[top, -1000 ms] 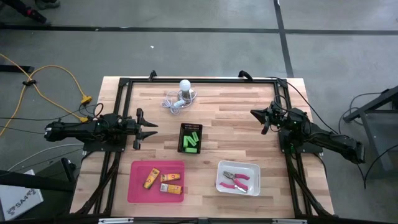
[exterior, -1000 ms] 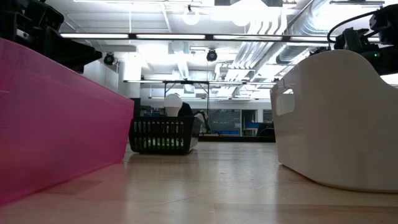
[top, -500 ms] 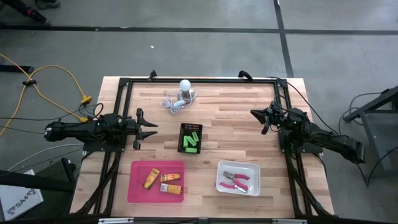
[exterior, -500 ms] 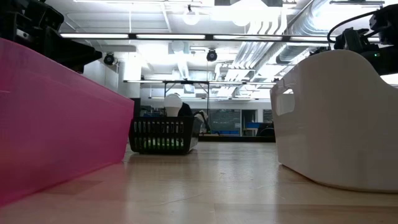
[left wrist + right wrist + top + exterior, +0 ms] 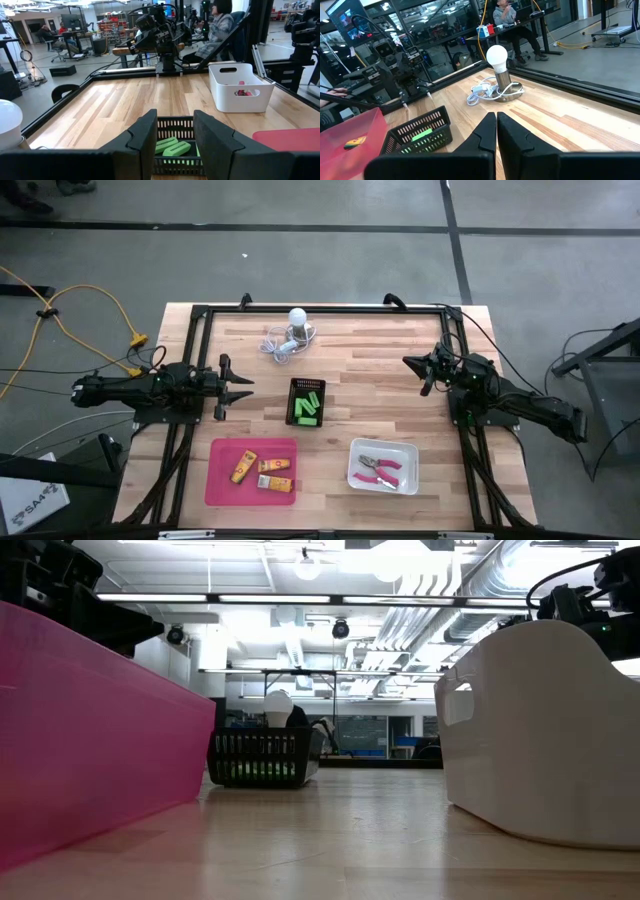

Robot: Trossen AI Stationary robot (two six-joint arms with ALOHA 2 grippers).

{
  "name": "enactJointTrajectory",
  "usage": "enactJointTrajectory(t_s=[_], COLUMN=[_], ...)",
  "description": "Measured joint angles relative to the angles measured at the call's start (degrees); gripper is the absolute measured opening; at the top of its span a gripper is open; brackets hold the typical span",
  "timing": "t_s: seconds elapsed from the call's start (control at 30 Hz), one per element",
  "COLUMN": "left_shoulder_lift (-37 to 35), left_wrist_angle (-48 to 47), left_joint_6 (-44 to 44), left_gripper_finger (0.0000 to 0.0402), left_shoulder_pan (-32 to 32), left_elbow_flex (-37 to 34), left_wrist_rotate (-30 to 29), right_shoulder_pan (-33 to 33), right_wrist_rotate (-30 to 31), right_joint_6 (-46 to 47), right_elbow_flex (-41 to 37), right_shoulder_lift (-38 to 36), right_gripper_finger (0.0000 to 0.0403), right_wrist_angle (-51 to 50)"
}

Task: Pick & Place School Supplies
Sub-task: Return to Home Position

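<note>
Desk: green erasers in black bin; left gripper jaws part open, right gripper jaws together; park arms level.

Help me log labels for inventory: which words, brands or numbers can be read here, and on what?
"SA4", tilted and only partly legible: on the white box on the floor, at the high view's lower left.
Labels on the yellow-orange pieces in the pink tray: too small to read.
On the monitor in the room, right wrist view: blurred.
Nothing else readable.
</note>
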Motion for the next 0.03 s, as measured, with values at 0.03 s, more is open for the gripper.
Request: enactJointTrajectory(t_s=[0.03], left_shoulder_lift=[0.0], left_wrist_angle=[0.0], left_joint_6=[0.0], left_gripper_finger=[0.0124], left_shoulder_pan=[0.0], left_elbow_flex=[0.0], left_wrist_rotate=[0.0], right_shoulder_pan=[0.0], right_wrist_rotate=[0.0], right_joint_6=[0.0], right_elbow_flex=[0.0], right_shoulder_lift=[0.0], right_gripper_finger=[0.0003], right_wrist_angle=[0.0])
